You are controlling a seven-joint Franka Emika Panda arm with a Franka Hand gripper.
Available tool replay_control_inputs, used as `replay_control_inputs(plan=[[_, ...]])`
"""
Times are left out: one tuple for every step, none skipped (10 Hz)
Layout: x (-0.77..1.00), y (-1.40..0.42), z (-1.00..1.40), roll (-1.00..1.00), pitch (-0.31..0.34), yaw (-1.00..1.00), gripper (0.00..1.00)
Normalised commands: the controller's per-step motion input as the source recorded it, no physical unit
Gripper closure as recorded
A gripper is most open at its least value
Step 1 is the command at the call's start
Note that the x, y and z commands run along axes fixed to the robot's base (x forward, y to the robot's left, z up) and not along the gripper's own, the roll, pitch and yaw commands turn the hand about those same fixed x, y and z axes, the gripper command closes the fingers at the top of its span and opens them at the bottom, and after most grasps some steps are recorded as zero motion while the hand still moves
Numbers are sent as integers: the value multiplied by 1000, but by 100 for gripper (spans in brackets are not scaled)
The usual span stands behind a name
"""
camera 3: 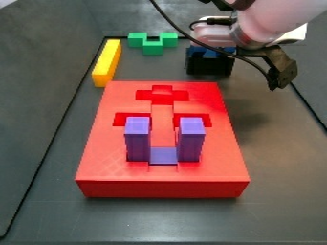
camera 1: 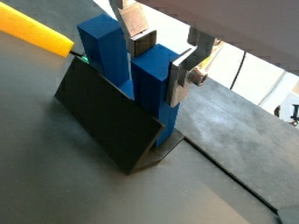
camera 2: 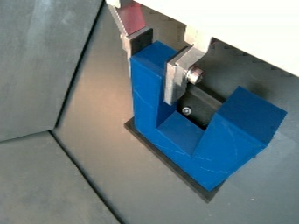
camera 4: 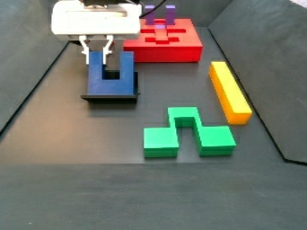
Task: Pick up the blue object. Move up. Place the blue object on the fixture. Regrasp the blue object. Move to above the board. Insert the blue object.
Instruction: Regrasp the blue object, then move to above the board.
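Nearest the lens in a wrist view, the fixture (camera 1: 111, 118) shows a dark slanted wall at frame centre, with the blue object (camera 1: 128, 66) standing upright behind it. Its two deep-blue prongs point upward. The gripper (camera 1: 163, 54) straddles one prong, silver fingers (camera 1: 183, 74) pressed on either side, clenched on the block. A yellow bar (camera 1: 35, 33) lies at upper left; bare dark floor fills the lower right.

Second wrist view: the blue object (camera 2: 193, 131) appears as a U with a square notch, seated on the fixture base (camera 2: 152, 149). The gripper (camera 2: 162, 54) clamps the prong nearer frame centre; the other prong, toward the right edge, stands free.

Side view: the board (camera 3: 160, 139), a red slab with recesses, fills the centre and carries a purple block (camera 3: 159, 139). The blue object (camera 3: 205, 63) sits at upper right beneath the gripper (camera 3: 211, 43). A green block (camera 3: 153, 40) lies at top centre.

Remaining side view: the blue object (camera 4: 108, 72) rests on the fixture (camera 4: 110, 93) at upper left, gripper (camera 4: 99, 47) closed on its left prong. Open floor spreads across the lower frame.
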Motion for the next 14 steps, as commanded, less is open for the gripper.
replay_control_inputs(plan=[[0,0,0,0,0,0,100],[0,0,0,0,0,0,100],[0,0,0,0,0,0,100],[0,0,0,0,0,0,100],[0,0,0,0,0,0,100],[0,0,0,0,0,0,100],[0,0,1400,0,0,0,100],[-6,12,1400,-32,-4,9,100],[-34,34,1400,-100,-45,10,100],[-45,30,1400,-73,-38,-1,100],[-46,23,1400,-54,-22,-12,100],[-40,23,1400,-19,-2,-22,100],[-38,18,1400,-12,16,-24,100],[-12,11,725,-17,35,-19,100]])
